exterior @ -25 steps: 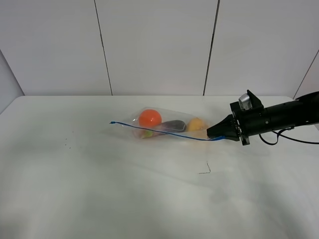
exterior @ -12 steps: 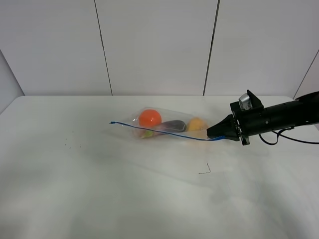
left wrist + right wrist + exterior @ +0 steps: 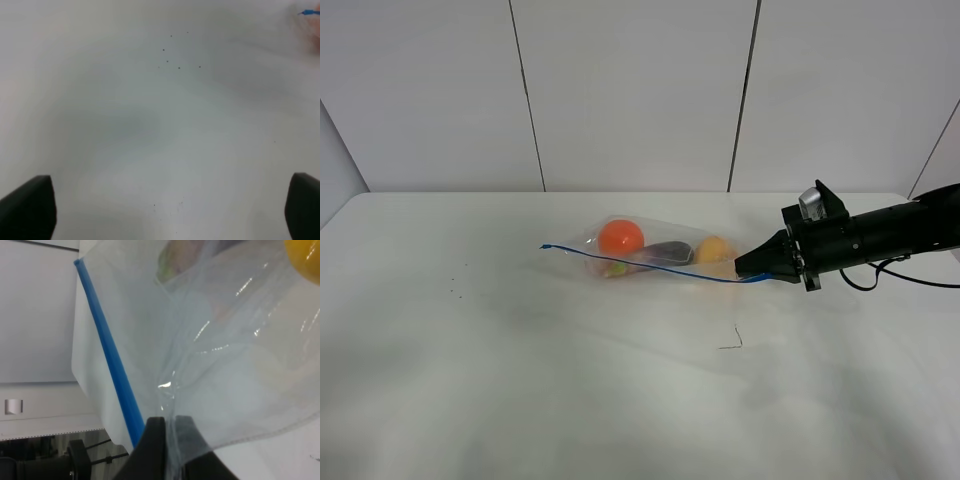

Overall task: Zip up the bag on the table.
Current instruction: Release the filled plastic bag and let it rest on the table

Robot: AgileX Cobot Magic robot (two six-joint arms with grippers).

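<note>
1. On the white table [image 3: 520, 380], towards its far side, lies the clear bag [image 3: 660, 262], flat on its side.
2. Through the bag's plastic show an orange [image 3: 620, 237], a dark purple eggplant [image 3: 667, 252] beside it, and a yellow fruit [image 3: 714, 248] nearest the bag's right end.
3. Along the bag's near edge runs a thin blue zipper strip [image 3: 640, 268], from its left corner to its right end.
4. At the bag's right end, the right gripper [image 3: 754, 270] reaches in from the right, fingers pressed together and pinching the bag's plastic just beside the strip; the right wrist view shows the film caught between the dark fingertips [image 3: 152, 437].
5. Left of the bag, the left gripper [image 3: 170, 210] hangs over bare table, fingers spread wide and holding nothing.
6. Near the bag's near side, a small dark mark [image 3: 733, 341] sits on the table.
</note>
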